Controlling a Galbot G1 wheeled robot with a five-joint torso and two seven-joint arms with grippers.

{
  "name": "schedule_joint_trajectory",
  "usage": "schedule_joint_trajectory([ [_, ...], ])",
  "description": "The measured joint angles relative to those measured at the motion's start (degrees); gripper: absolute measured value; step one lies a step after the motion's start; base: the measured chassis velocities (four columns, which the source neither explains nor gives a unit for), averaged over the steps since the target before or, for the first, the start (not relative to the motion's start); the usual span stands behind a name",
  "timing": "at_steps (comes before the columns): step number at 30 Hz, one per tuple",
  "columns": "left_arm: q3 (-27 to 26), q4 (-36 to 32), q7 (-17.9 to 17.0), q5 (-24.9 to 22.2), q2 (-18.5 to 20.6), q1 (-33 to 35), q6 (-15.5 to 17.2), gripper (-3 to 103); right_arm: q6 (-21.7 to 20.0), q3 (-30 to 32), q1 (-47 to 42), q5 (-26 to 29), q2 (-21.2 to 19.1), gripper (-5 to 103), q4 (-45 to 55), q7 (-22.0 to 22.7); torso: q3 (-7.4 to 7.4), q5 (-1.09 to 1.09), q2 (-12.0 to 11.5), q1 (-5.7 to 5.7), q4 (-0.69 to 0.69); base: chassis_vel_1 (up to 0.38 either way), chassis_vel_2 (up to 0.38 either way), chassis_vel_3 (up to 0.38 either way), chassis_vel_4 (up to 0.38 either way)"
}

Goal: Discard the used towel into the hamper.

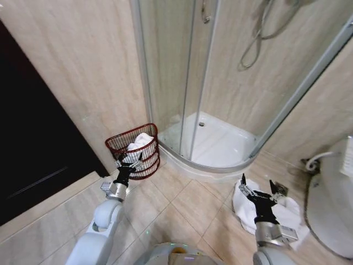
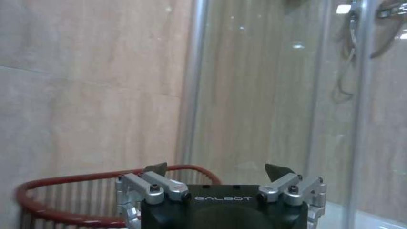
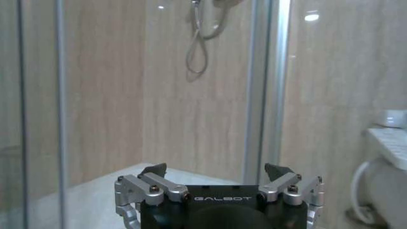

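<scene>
The hamper point(image 1: 117, 138), a round dark red wire basket, stands on the floor by the wall beside the shower. A crumpled white towel point(image 1: 141, 141) lies inside it. My left gripper point(image 1: 129, 159) hovers open at the hamper's near side, nothing between its fingers; in the left wrist view the left gripper point(image 2: 216, 168) is level with the hamper's rim point(image 2: 64, 184). My right gripper point(image 1: 257, 181) is open and empty above a white cloth point(image 1: 288, 213) spread on the floor tiles. In the right wrist view the right gripper point(image 3: 216, 168) faces the shower.
A glass shower enclosure point(image 1: 187, 83) with a white tray point(image 1: 218, 144) stands straight ahead. A dark doorway point(image 1: 33, 138) is at the left. A white toilet point(image 1: 331, 210) sits at the right edge. Bare tan floor tiles point(image 1: 182, 204) lie between my arms.
</scene>
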Motion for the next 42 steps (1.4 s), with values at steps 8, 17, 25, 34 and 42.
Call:
schedule_joint_trajectory([
  [8, -0.39, 0.20, 0.34, -0.55, 0.25, -0.40, -0.11, 100, -0.39, -0.24, 0.23, -0.30, 0.13, 100, 0.12, 0.46, 0.00, 0.00, 0.00, 0.00, 0.00, -0.062, -0.066, -0.065, -0.066],
  [17, -0.28, 0.63, 0.39, -0.58, 0.30, -0.59, -0.11, 100, -1.18, -0.89, 0.33, -0.65, 0.36, 100, 0.22, 1.67, 0.00, 0.00, 0.00, 0.00, -0.01, -0.054, -0.066, -0.071, -0.063],
  [25, -0.09, 0.71, 0.41, -0.58, 0.48, -0.82, -0.11, 100, -0.96, -1.55, 0.36, -0.94, 0.68, 100, 0.06, 2.99, 0.00, 0.00, 0.00, 0.00, 0.01, -0.056, -0.053, -0.049, -0.055],
  [34, 0.22, 0.70, 0.46, -0.48, 0.57, -0.80, -0.08, 100, -0.91, -2.36, 0.28, -1.19, 0.74, 100, -0.05, 5.48, 0.00, 0.01, 0.00, 0.00, 0.00, -0.067, -0.064, -0.057, -0.057],
  [42, 0.01, 0.53, 1.01, -0.61, 0.98, -0.91, -0.18, 100, -0.46, -3.22, 0.19, -1.41, 0.90, 100, -0.50, 7.88, 0.00, 0.00, 0.00, 0.00, 0.01, -0.005, -0.007, -0.007, -0.005],
])
